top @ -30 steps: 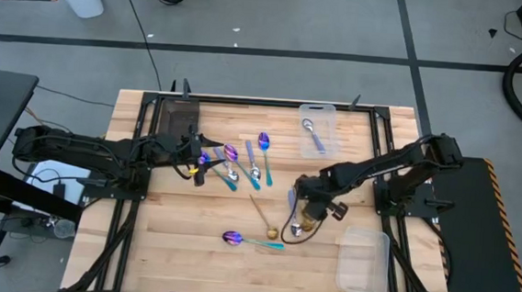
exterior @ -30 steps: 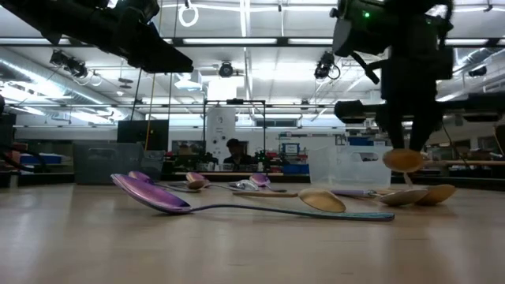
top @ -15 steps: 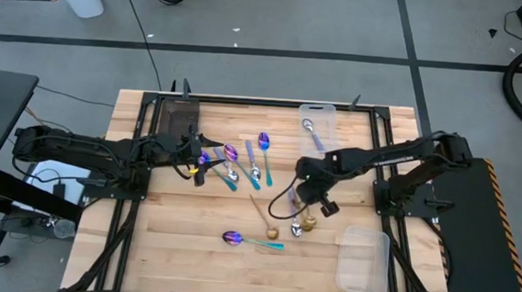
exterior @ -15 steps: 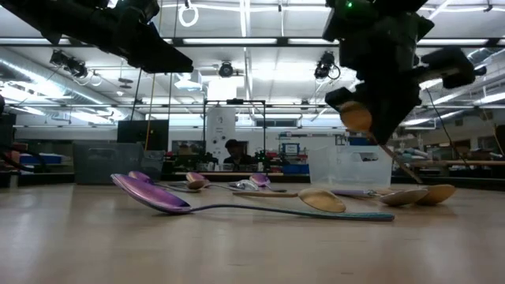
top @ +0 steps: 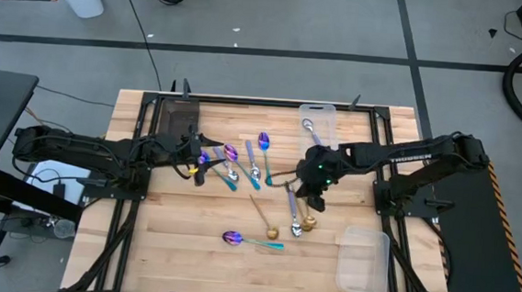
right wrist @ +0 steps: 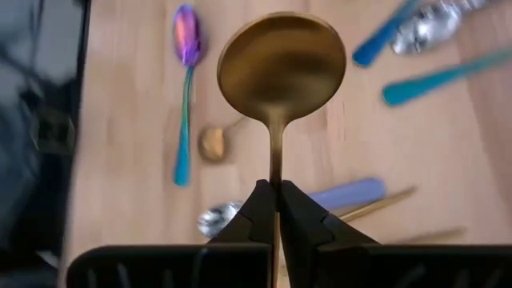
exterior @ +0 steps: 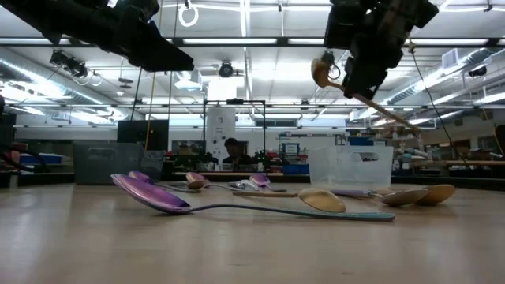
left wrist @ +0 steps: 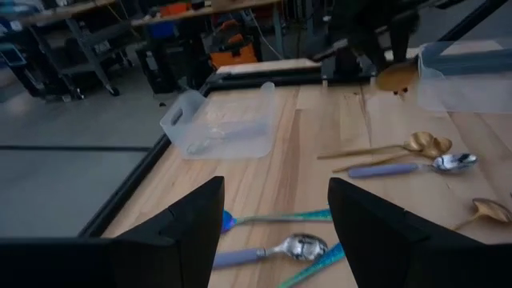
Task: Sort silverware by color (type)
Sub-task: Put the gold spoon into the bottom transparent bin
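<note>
Just beside the clear bin (top: 318, 129) with one spoon in it, the right gripper (right wrist: 276, 210) hangs above the table, pinched shut on a gold spoon (right wrist: 281, 66) by its thin handle (a tiny hold). A quick swing could twist it loose. The left gripper (left wrist: 276, 220) waits part open, holding nothing, far from that bin, above the spoon pile (top: 237, 165).

The right gripper (top: 307, 168) holds a spoon (right wrist: 279, 68) by its handle above the table (top: 180, 251) near the middle. Below it lie three spoons (top: 295, 217). To their left, a cluster of spoons (top: 239, 166) lies before the left gripper (top: 199, 163). One bin (top: 321, 124) sits at the far edge, another (top: 364, 260) at the near right corner.
</note>
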Available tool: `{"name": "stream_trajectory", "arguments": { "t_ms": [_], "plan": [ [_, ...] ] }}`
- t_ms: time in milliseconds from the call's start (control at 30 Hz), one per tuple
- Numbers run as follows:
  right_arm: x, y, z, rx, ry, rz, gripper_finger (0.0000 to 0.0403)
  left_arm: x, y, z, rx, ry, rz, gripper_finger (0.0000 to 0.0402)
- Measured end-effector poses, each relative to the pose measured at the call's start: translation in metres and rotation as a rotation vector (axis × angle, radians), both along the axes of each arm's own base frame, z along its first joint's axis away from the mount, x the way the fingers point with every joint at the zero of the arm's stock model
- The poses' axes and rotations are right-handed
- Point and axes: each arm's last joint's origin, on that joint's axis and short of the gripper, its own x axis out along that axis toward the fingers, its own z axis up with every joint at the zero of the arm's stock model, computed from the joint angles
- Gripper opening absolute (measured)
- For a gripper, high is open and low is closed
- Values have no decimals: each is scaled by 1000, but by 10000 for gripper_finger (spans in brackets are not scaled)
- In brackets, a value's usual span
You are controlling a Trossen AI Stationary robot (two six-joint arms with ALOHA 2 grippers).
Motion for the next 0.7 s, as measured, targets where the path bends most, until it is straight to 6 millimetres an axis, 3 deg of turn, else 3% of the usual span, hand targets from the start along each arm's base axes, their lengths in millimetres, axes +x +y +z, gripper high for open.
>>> {"name": "stream_trajectory", "arguments": {
  "t_ms": [267, 700],
  "plan": [
    [-1, 12, 1, 298, 141, -294, 12, 2, 0, 11, 70, -98, -10, 231],
    [-13, 68, 3, 506, 311, -495, 12, 2, 0, 17, 149, -137, -18, 231]
  ]
}}
